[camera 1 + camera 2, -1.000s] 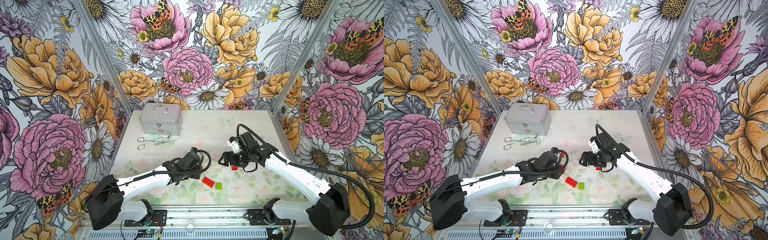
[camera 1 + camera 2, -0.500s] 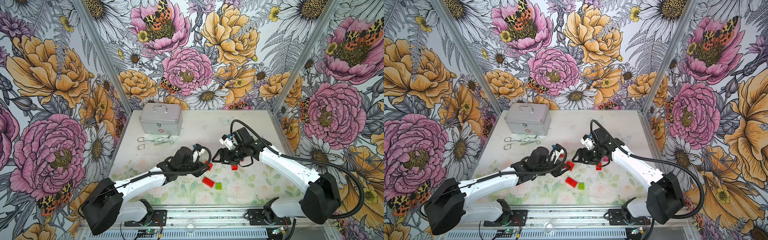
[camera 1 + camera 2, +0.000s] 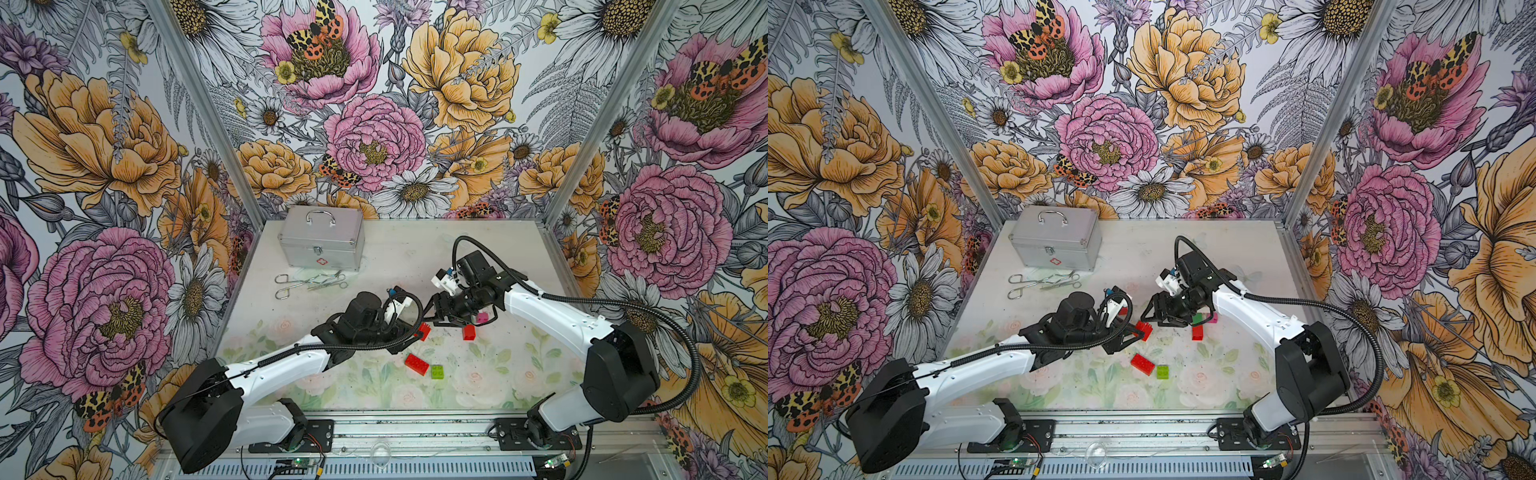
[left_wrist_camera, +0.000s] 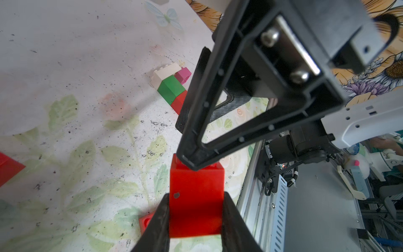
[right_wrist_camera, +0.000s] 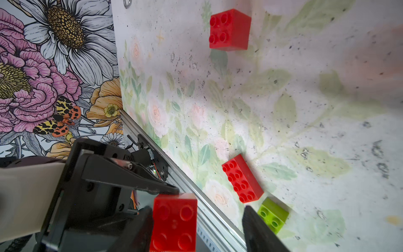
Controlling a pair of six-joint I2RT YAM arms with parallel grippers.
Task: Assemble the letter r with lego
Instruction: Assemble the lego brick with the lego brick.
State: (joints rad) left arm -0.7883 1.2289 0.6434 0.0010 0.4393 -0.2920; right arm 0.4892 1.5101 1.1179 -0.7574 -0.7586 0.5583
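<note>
Red brick (image 4: pixel 196 196) in outstretched left pincer (image 4: pixel 194 222)

In both top views we look steeply down from high above the silver metal front rail (image 3: pixel 415 432), taking in the whole pale flower-printed tabletop (image 3: pixel 399 257). Our left wrist camera sits close behind the left gripper (image 4: pixel 196 196) and looks along it at the small square red studded plastic brick (image 4: pixel 196 179) it holds. The right wrist camera, behind the right gripper (image 5: pixel 197 209), sees that same brick (image 5: pixel 174 218) from the opposite side, equally near.
</note>
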